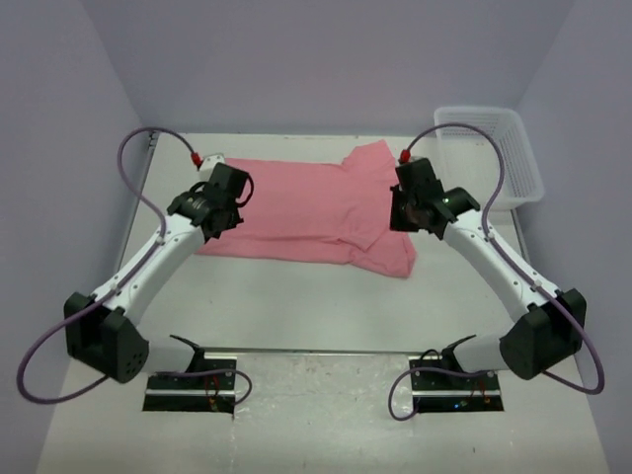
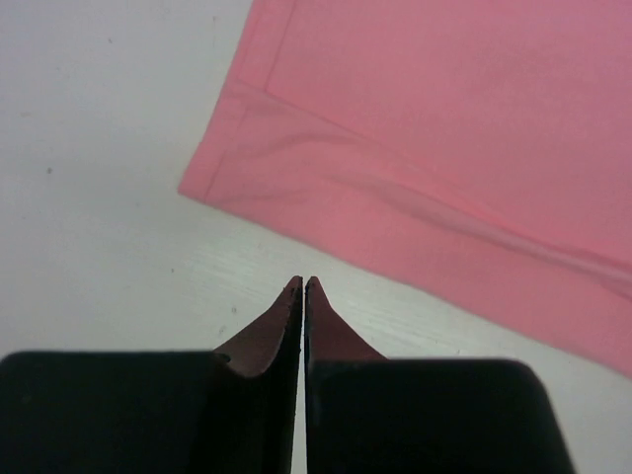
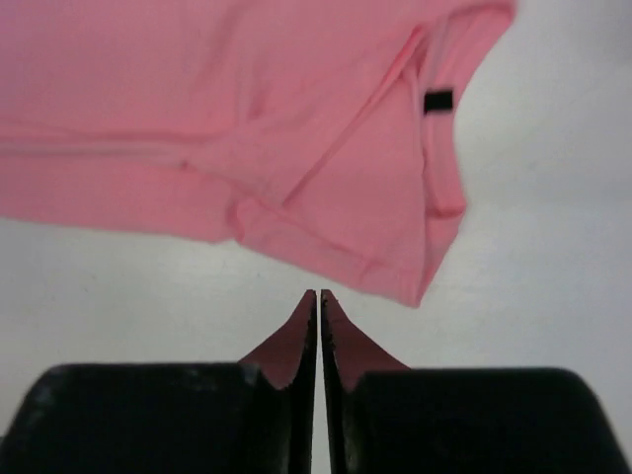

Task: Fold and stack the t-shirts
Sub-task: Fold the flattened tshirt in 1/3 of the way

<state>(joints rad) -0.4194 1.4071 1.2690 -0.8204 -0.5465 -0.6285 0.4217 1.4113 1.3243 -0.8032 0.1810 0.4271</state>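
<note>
A salmon-pink t-shirt (image 1: 316,207) lies spread on the white table, partly folded, with a sleeve doubled over at its right end. My left gripper (image 1: 219,219) hovers over the shirt's left edge; in the left wrist view its jaws (image 2: 302,283) are shut and empty, above bare table just short of the shirt's hemmed corner (image 2: 212,183). My right gripper (image 1: 403,219) hovers at the shirt's right end; in the right wrist view its jaws (image 3: 318,295) are shut and empty, just short of the folded sleeve edge (image 3: 395,281). A small black tag (image 3: 438,100) shows on the shirt.
A white plastic mesh basket (image 1: 491,158) stands at the back right corner of the table. The table's far edge meets the wall behind the shirt. Bare table lies in front of the shirt (image 1: 316,306).
</note>
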